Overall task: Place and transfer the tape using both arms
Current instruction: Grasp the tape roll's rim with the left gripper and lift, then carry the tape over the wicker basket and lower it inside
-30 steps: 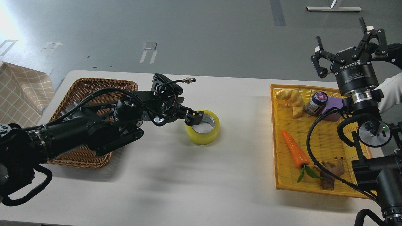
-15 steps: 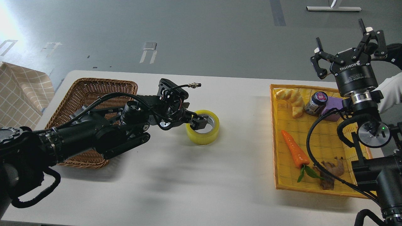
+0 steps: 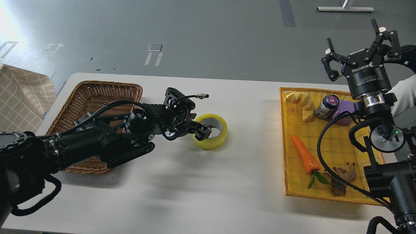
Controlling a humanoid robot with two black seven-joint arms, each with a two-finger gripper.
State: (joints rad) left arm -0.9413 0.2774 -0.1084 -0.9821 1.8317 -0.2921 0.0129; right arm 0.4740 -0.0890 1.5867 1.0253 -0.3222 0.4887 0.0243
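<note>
The tape (image 3: 215, 138), a yellow roll with a pale inner core, lies flat on the white table (image 3: 201, 188) near its middle. My left gripper (image 3: 202, 131) reaches in from the left and sits at the roll's left wall, one finger inside the ring and one outside, closed on the wall. The roll rests on the table. My right gripper (image 3: 360, 48) is raised high at the right, above the yellow tray's far corner, fingers spread open and empty, far from the tape.
A brown wicker basket (image 3: 97, 94) stands at the left under my left arm. A yellow tray (image 3: 328, 143) at the right holds a carrot (image 3: 304, 157), a croissant (image 3: 302, 104), a dark jar (image 3: 326, 106), a purple block and a brown piece.
My left gripper has moved right and down onto the tape's left wall, one finger going into the ring. The tape has barely shifted. The right arm has stayed still.
</note>
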